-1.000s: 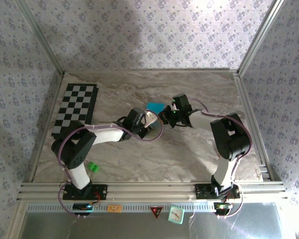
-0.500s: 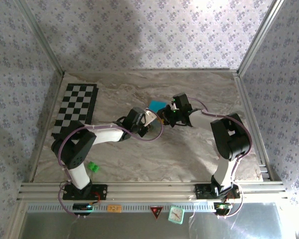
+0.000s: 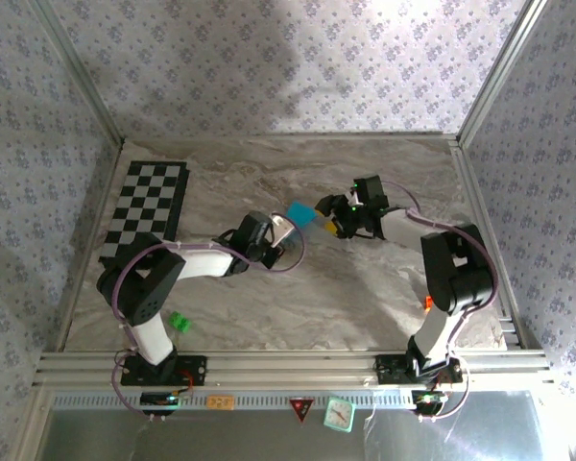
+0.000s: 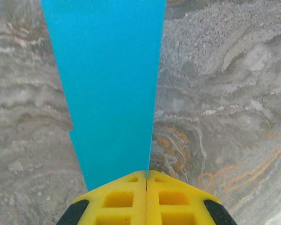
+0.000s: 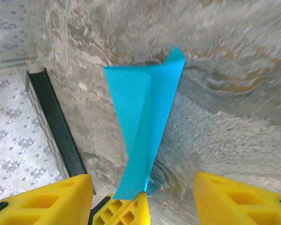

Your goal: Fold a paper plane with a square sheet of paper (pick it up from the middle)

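The square sheet of paper (image 3: 300,212) is bright cyan-blue, creased lengthwise and held up off the marble table. My left gripper (image 3: 289,228) is shut on its near edge. In the left wrist view the yellow jaws (image 4: 146,176) meet tight on the sheet (image 4: 112,79), which stretches away from them. My right gripper (image 3: 332,219) is just right of the paper, open. In the right wrist view its wide-apart fingers (image 5: 47,199) flank the folded sheet (image 5: 147,103) without touching it, and the left gripper's yellow tip (image 5: 126,208) pinches the sheet's lower end.
A black-and-white checkerboard mat (image 3: 146,209) lies at the table's far left. A small green block (image 3: 179,322) sits near the left arm's base. A dark rail (image 5: 56,126) runs along the foot of the patterned wall.
My right gripper has drawn back to the right, away from the paper, and its arm has swung right. The left gripper has just closed on the sheet, now slightly tilted.
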Robot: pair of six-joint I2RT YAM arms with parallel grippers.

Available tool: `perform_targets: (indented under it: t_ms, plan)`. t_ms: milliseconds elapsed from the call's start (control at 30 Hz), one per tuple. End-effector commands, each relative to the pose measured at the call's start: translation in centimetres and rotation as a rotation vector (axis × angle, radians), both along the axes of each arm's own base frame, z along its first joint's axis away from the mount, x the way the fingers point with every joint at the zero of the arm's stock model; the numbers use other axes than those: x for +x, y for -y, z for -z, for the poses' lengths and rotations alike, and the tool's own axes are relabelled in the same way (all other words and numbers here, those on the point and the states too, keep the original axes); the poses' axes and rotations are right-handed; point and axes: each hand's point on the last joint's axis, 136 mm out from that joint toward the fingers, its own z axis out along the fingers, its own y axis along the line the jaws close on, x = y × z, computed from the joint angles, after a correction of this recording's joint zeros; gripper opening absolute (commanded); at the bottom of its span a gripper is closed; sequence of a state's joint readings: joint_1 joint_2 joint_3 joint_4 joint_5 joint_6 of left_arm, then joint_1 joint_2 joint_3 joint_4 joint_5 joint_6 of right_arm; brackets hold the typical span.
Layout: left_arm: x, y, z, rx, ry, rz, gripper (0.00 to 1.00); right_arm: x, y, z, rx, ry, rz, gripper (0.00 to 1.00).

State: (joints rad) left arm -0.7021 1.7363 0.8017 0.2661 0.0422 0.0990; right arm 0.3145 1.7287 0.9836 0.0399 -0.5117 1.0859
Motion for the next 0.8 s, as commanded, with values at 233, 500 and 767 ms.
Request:
perform_targets:
  t_ms: [233, 500, 767]
  plan:
    - [-0.5, 0.5, -3.3, -0.311, -0.243, -0.087, 0.00, -1.2, 1.6, 1.1, -0.132, 0.075, -0.112, 0.63]
    - [-0.7, 0.8, -3.4, -0.432, -0.436, -0.085, 0.00, -2.1, 0.0, 2.5, -0.216, 0.131, -0.269, 0.72]
    - [-0.2, 1.3, -2.8, -0.464, -0.556, -0.104, 0.00, -2.3, -1.7, 3.0, -0.252, 0.194, -0.372, 0.73]
